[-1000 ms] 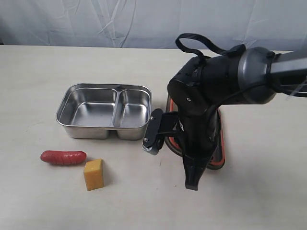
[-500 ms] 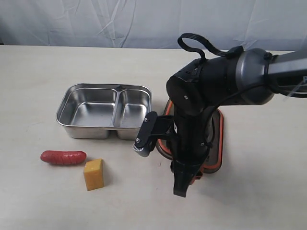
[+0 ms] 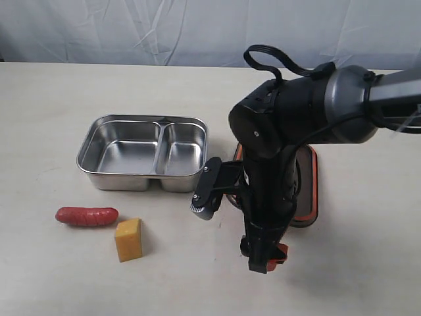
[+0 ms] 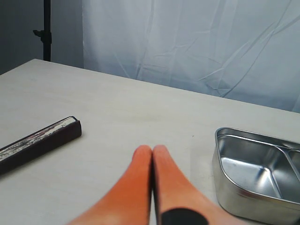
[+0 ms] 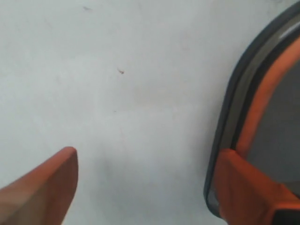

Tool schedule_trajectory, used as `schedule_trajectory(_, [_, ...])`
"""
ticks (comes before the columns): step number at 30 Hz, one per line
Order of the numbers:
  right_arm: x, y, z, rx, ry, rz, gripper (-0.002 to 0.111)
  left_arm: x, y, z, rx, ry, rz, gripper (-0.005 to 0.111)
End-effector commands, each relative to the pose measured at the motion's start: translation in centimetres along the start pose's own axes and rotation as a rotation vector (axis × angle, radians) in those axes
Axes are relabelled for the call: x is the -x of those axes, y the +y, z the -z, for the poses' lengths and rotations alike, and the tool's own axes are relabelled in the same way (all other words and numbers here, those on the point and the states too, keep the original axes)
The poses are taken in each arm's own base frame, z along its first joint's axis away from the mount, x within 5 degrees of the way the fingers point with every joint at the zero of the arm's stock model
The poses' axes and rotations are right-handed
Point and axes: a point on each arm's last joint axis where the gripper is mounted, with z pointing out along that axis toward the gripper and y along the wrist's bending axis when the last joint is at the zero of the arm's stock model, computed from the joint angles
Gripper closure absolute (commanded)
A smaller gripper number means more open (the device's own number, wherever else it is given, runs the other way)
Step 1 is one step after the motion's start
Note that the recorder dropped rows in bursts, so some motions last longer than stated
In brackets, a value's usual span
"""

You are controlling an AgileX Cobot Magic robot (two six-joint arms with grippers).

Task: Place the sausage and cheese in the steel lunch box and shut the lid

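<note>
1. The right gripper (image 5: 147, 157) points down at the table (image 3: 52, 99) with its two orange fingers (image 5: 42, 187) spread wide apart and nothing clamped between them.
2. In the right wrist view, one finger stands over bare table and the other overlaps the rounded corner of the lid (image 5: 234, 117). Whether it touches the rim cannot be told.
3. In the exterior view, the right arm's dark body hides most of the lid (image 3: 310, 191). The lid lies flat on the table, to the right of the steel lunch box (image 3: 125, 179), and shows a dark edge and an orange seal.
4. The left gripper (image 4: 152, 157) has its orange fingertips pressed together and holds nothing. It hangs over bare table, with a corner of the lunch box (image 4: 234, 197) near it.
5. The lunch box sits open on the table, its divider running between a larger left compartment and a smaller right one.
6. The sausage (image 3: 87, 215) lies on the table in front of the box's left end.
7. The cheese (image 3: 129, 239) stands just beside the sausage's right end, apart from the box.
8. A dark flat bar (image 4: 37, 143) lies on the table in the left wrist view.
</note>
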Motion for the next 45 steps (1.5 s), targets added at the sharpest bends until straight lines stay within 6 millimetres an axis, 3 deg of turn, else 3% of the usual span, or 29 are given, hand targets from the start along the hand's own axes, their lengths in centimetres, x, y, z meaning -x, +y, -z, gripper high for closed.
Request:
schedule_trajectory(1, [-0.3, 0.0, 0.7, -0.013, -0.007, 0.005, 0.03, 0.0, 0.0, 0.0, 0.001, -0.011, 0.008, 0.107])
schedule_trajectory(10, [-0.7, 0.5, 2.5, -0.012, -0.072, -0.015, 0.03, 0.0, 0.0, 0.0, 0.001, -0.011, 0.008, 0.107])
schedule_trajectory(15, [0.1, 0.6, 2.1, 0.019, -0.127, -0.035, 0.03, 0.0, 0.0, 0.0, 0.001, -0.011, 0.008, 0.107])
schedule_trajectory(22, [-0.8, 0.1, 3.3, -0.077, -0.111, 0.008, 0.031, 0.0, 0.0, 0.0, 0.001, -0.011, 0.008, 0.107])
schedule_trajectory(24, [-0.9, 0.1, 4.2, -0.102, -0.157, -0.005, 0.037, 0.0, 0.0, 0.0, 0.001, -0.011, 0.008, 0.107])
schedule_trajectory(26, [-0.9, 0.4, 5.3, -0.101, -0.232, -0.036, 0.052, 0.0, 0.0, 0.0, 0.001, -0.011, 0.008, 0.107])
schedule_trajectory(28, [-0.9, 0.7, 6.2, -0.099, -0.3, -0.059, 0.071, 0.0, 0.0, 0.0, 0.001, -0.011, 0.008, 0.107])
schedule_trajectory(30, [-0.8, 0.6, 7.1, -0.135, -0.364, -0.06, 0.101, 0.0, 0.0, 0.0, 0.001, -0.011, 0.008, 0.107])
schedule_trajectory(31, [-0.8, 0.6, 7.5, -0.15, -0.395, -0.067, 0.108, 0.0, 0.0, 0.0, 0.001, -0.011, 0.008, 0.107])
schedule_trajectory(41, [-0.9, -0.8, 11.1, -0.27, -0.712, -0.244, 0.106, 0.0, 0.0, 0.0, 0.001, -0.011, 0.008, 0.107])
schedule_trajectory(45, [-1.7, -1.5, 11.8, -0.276, -0.745, -0.315, 0.106, 0.0, 0.0, 0.0, 0.001, -0.011, 0.008, 0.107])
